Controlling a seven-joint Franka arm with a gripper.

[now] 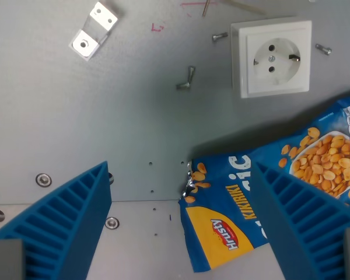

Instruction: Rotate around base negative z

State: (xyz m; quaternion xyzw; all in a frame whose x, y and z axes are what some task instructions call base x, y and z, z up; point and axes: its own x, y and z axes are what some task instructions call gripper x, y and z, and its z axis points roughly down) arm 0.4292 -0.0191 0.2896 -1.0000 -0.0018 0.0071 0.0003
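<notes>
My gripper (184, 219) is open, its two blue ribbed fingers (64, 224) reaching in from the bottom corners of the wrist view. A blue and yellow peanut snack bag (233, 221) lies flat on the grey metal table (76, 116), between the fingers and toward the wrist view's right. The right finger overlaps the bag in the picture; whether it touches it I cannot tell. Nothing is held between the fingers.
A white wall socket (274, 58) lies at the upper right with small screws (186, 80) around it. A bent metal bracket (93, 30) lies at the upper left. Bolt heads (44, 179) dot the table's lower left, along a plate seam.
</notes>
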